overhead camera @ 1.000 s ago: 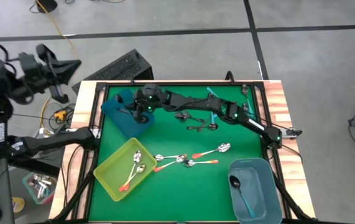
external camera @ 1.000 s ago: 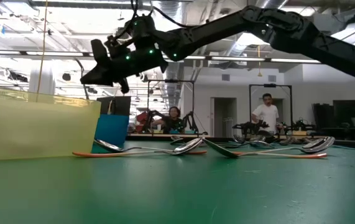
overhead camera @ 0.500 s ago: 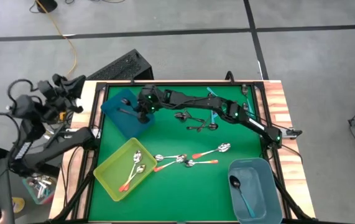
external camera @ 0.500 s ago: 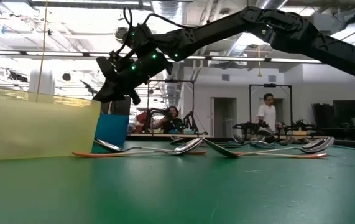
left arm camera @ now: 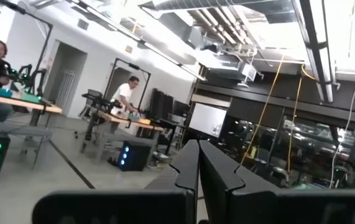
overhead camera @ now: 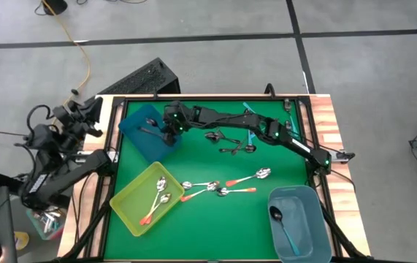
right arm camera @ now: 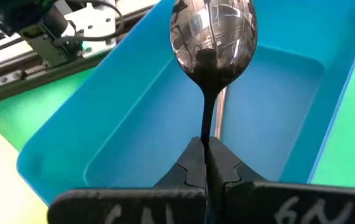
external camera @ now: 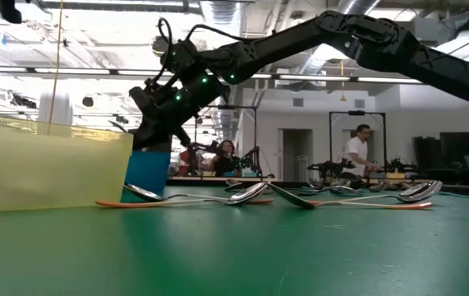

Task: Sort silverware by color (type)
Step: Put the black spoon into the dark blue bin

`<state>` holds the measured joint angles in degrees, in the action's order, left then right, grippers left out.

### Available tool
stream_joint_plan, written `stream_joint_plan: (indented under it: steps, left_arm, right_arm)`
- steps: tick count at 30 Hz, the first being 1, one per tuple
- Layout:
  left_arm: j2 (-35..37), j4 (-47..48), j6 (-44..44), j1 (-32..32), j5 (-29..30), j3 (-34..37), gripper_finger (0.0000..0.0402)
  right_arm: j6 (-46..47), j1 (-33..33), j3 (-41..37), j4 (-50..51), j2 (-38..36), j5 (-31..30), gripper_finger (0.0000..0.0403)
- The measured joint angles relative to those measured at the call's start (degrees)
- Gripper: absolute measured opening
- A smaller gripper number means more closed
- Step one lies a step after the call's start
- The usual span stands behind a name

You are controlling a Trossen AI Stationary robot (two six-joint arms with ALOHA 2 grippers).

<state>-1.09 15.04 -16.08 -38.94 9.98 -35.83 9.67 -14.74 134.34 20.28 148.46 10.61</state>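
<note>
My right gripper [right arm camera: 206,146] reaches across the table to the far left corner and is shut on an all dark grey spoon [right arm camera: 213,37]. It holds the spoon over the open blue bin [overhead camera: 136,123]. Orange-handled spoons [overhead camera: 215,187] lie loose on the green mat near its middle. Others lie inside the yellow bin [overhead camera: 144,199]. Dark spoons [overhead camera: 231,143] lie by the far edge under my right arm. A teal-handled spoon [overhead camera: 281,223] lies in the grey-blue bin [overhead camera: 304,199]. My left gripper [left arm camera: 199,165] is shut on nothing, off the table's left edge. My right gripper pinches the dark spoon's thin handle [right arm camera: 206,132] between its two fingers. The fingers slant down from the table's right side and lie along the handle. The spoon sticks out ahead of them, bowl [right arm camera: 213,34] foremost, over the inside of the blue bin.
The yellow bin stands at the near left and the grey-blue bin at the near right. A raised dark frame [overhead camera: 215,98] runs round the green mat. In the room beyond the table, people sit and stand at benches [external camera: 357,152].
My left arm has swung down beside the table's left edge and turned, its gripper staying shut. My right gripper has tipped downward and sunk a little toward the blue bin, still holding the dark spoon.
</note>
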Motion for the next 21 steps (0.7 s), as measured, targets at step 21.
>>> stream_joint_plan:
  steps: [21]
  left_arm:
    - [0.86,2.22,0.4,0.0,1.79,2.66,0.0]
  right_arm:
    - [0.85,-0.55,0.0,3.83,0.0,-0.17,0.0024]
